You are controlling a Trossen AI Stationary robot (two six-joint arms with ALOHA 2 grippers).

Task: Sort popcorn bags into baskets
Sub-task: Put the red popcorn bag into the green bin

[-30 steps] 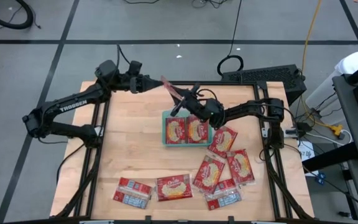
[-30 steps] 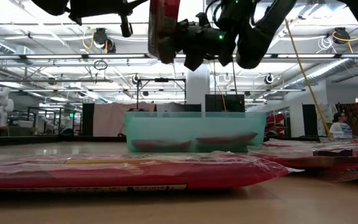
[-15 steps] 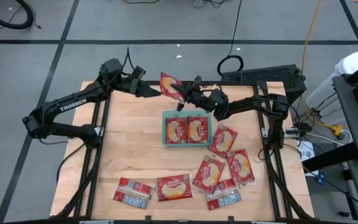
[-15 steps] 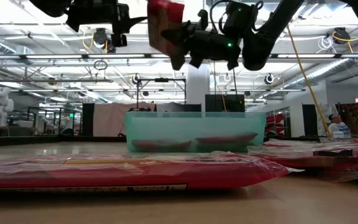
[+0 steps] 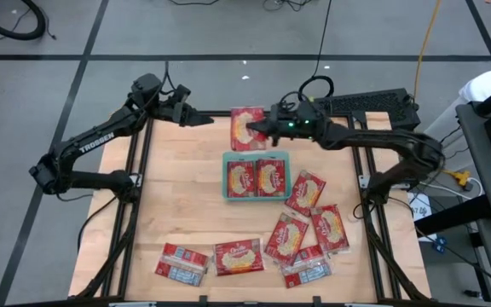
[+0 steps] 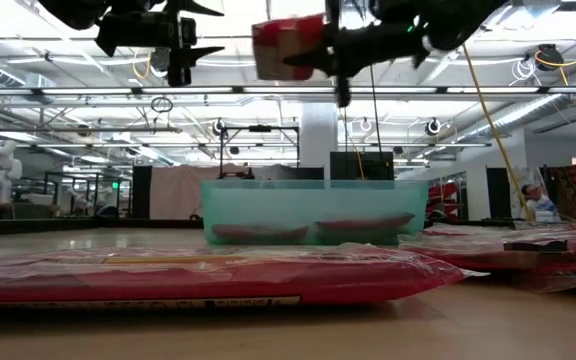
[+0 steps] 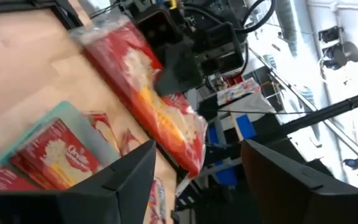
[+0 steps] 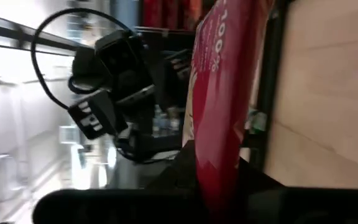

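Right gripper (image 5: pixel 267 128) clamped on flat red popcorn bag (image 5: pixel 247 129), held above centre frame, over shallow teal-green tray (image 5: pixel 226 176) holding two bags. Left gripper (image 5: pixel 196 121) fingers apart, upper left, empty.

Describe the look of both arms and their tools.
Both arms are dark, jointed tube links. The left arm bears white TROSSEN lettering on one link, and a black cable loops over its wrist. The left tool has two dark, tapered fingers. The right arm is the same dark build; a green light glows near the right tool.
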